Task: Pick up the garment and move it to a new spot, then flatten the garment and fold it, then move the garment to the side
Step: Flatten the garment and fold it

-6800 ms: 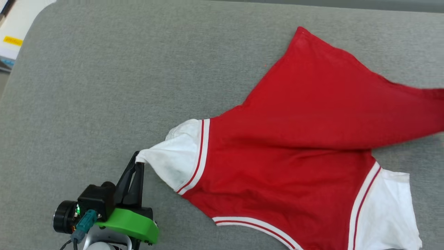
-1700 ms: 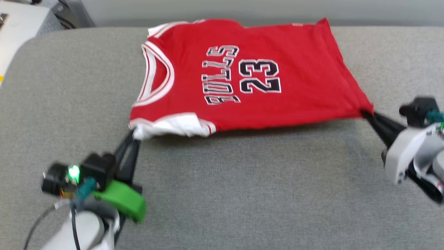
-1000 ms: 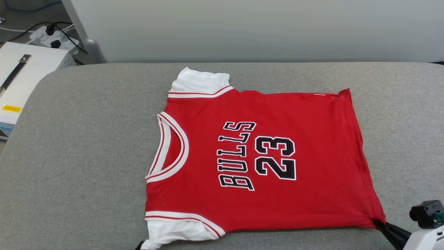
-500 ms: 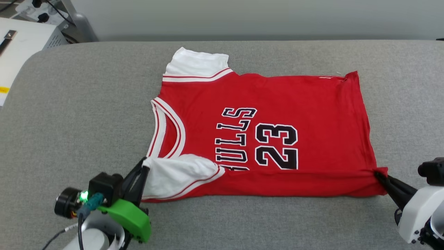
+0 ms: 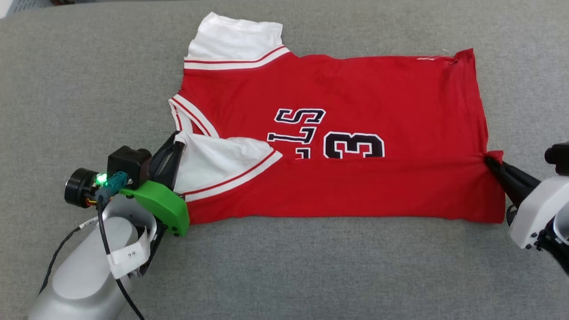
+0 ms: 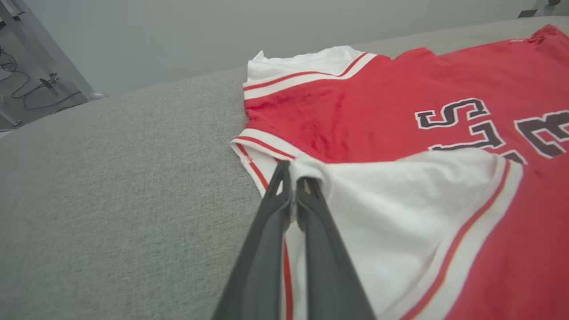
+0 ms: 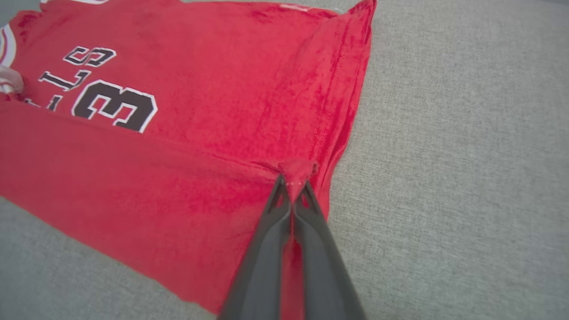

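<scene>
The garment bears black white-outlined letters "LS" beside a "3" on its red chest.

L gripper at lower left, fingers pressed tog., tips pinching white sleeve of jersey; green wrist mount & pale forearm behind, angled up-right; R gripper at right edge, fingers closed on hem corner, pointing up-left; white wrist housing behind.

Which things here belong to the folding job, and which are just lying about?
Job: red jersey T-shirt, its near edge folded over; left gripper, shut on the white sleeve; right gripper, shut on the hem corner; grey padded surface beneath.
Lying about: cables and a metal post beyond the surface, left wrist view.
</scene>
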Controlling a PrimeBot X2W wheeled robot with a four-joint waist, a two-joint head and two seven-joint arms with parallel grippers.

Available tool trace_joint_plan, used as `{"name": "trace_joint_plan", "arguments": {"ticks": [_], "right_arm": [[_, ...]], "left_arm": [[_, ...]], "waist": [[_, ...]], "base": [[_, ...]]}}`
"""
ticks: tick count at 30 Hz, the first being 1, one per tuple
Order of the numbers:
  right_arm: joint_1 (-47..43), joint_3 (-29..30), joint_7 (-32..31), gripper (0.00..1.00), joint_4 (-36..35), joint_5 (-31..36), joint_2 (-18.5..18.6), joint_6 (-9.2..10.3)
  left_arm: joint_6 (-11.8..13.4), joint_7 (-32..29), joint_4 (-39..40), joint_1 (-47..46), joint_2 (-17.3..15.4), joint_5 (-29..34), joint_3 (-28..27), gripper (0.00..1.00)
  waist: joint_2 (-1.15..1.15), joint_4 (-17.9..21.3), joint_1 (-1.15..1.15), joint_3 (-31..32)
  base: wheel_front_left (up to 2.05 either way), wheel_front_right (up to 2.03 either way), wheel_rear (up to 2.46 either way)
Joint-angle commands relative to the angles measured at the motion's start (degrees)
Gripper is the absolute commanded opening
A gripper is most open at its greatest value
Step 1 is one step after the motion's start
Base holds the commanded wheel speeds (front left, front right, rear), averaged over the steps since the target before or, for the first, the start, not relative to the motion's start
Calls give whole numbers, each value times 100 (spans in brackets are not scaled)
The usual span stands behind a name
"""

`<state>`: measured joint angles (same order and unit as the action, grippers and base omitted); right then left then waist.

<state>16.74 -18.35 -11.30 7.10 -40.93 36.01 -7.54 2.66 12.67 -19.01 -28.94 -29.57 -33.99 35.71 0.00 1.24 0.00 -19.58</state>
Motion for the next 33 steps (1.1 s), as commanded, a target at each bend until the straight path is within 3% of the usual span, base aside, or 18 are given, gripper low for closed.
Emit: {"name": "trace_joint_plan", "arguments": {"ticks": [1, 12, 13, 14, 15, 24, 28, 33], "right_arm": [[176, -31, 14, 0, 107, 43, -47, 5], [472, -551, 202, 0, 867, -54, -235, 5], [469, -559, 274, 11, 902, -76, -244, 5], [465, -560, 322, 42, 928, -98, -250, 5], [461, -566, 377, 100, 948, -112, -250, 5], [266, -532, 727, 100, 796, -49, -153, 5], [143, -485, 733, 100, 719, -2, -109, 5], [0, -356, 660, 100, 618, 0, -75, 5]], "left_arm": [[-82, 58, -212, -167, 76, 37, 17, 0], [-585, 223, -1807, -365, 591, 122, 77, 0], [-614, 227, -1848, -357, 624, 132, 41, 40], [-627, 228, -1845, -350, 638, 151, 1, 98], [-634, 229, -1802, -345, 634, 184, -74, 100], [-614, 73, -1352, -435, 209, 271, -493, 100], [-774, -709, -964, -614, -110, 54, -479, 100], [-927, -2531, -379, -711, -367, -783, -391, 100]], "waist": [[0, 41, 0, -311], [0, -6, 0, -247], [0, -11, 0, -199], [0, -16, 0, -154], [0, -22, 0, -103], [0, -159, 0, 338], [0, -206, 0, 480], [0, -262, 0, 558]], "base": [[0, 0, 0], [0, 0, 0], [0, 0, 0], [0, 0, 0], [0, 0, 0], [0, 0, 0], [0, 0, 0], [0, 0, 0]]}}
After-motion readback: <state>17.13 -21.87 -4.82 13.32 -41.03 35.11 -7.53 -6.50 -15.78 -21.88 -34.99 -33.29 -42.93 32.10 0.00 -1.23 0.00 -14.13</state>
